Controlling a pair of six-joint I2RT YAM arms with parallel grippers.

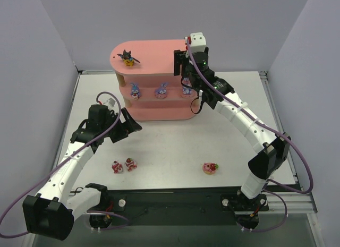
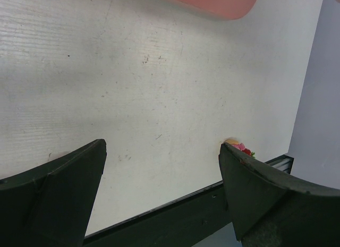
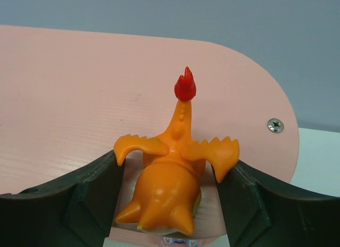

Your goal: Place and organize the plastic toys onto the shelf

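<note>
Grey walls enclose a white worktop (image 1: 175, 143), with the pink three-tier shelf (image 1: 154, 48) standing at its far centre. On the shelf's top board a black bat-like figurine (image 1: 127, 58) stands at the left end, and three purple-blue bunnies (image 1: 162, 90) line the middle board. The right tool (image 3: 169, 167) is at the top board's right end, its jaws parted on either side of the orange figurine (image 3: 166, 188). Bare board shows between the jaws and the body, but whether the spread wing tips touch the pads I cannot tell. The figurine lies tipped forward right at the near edge of that board. The left tool (image 1: 135, 125) hovers wide and empty over the left of the worktop. Three red-and-white toys wait down there, a pair (image 1: 123, 165) near left and one (image 1: 210, 168) near right. The main risk appears to be the pull-back: a jaw that snags a wing would likely drag the orange figurine, and so close to the edge it could drop off the board, perhaps onto the bunnies below. Opening wider before retreating should avoid that.
</note>
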